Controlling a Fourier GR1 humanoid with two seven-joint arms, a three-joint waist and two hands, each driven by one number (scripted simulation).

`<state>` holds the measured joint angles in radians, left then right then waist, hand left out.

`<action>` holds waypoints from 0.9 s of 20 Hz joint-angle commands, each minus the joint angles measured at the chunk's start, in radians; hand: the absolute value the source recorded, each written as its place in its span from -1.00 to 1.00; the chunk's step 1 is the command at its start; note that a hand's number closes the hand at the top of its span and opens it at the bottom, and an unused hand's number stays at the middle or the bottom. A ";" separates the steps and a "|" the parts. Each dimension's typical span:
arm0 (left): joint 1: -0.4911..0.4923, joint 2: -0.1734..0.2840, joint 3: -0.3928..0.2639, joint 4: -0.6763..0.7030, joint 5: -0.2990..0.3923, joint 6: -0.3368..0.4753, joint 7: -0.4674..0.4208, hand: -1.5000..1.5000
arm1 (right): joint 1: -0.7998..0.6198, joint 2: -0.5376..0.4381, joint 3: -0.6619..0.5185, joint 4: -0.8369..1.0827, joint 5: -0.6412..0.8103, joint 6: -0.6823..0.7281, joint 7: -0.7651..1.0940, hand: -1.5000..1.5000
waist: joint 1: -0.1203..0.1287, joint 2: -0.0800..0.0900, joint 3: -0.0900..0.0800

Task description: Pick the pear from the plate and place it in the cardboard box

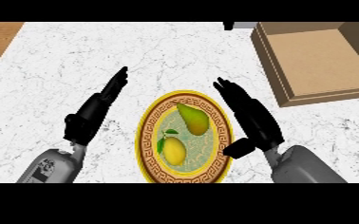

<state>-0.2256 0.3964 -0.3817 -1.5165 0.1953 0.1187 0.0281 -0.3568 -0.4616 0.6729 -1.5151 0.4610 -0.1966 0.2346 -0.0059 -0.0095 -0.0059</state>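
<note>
Head view: the pear (193, 117) lies on the plate's (144, 144) far half, a lemon (173, 151) just beside it on the near half. The right hand (247, 116), fingers straight and spread from the thumb, sits at the plate's right rim, not yet touching the pear. The left hand (97, 108) rests open left of the plate. The box (280, 71) stands beyond the plate, to its right.

Risks, as I judge: closing fingers could nudge the lemon or roll the pear away.

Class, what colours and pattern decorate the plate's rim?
The plate has a yellow edge, then a brown band with a gold key pattern; seen in the head view.
</note>
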 commanded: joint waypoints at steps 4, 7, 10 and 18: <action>-0.054 -0.029 0.006 0.038 -0.023 -0.004 0.016 0.00 | -0.212 -0.024 0.033 -0.285 0.053 0.353 0.412 -1.00 | -0.008 0.002 0.003; -0.038 -0.050 -0.001 0.045 -0.045 0.017 0.005 0.00 | -0.268 -0.026 -0.033 -0.337 -0.129 0.552 0.508 -1.00 | -0.002 0.004 0.003; 0.009 -0.040 -0.006 0.008 -0.050 0.009 -0.011 0.00 | -0.290 0.061 -0.040 -0.387 -0.244 0.653 0.712 -1.00 | 0.004 0.002 0.003; -0.056 -0.051 0.058 0.032 -0.053 -0.060 0.021 0.00 | -0.362 0.239 -0.107 -0.227 -0.289 0.683 0.835 -1.00 | 0.007 0.009 0.005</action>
<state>-0.2512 0.3484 -0.3602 -1.5049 0.1394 0.0953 0.0467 -0.6949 -0.2774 0.6053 -1.7791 0.1921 0.4214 0.9654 0.0028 -0.0028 -0.0014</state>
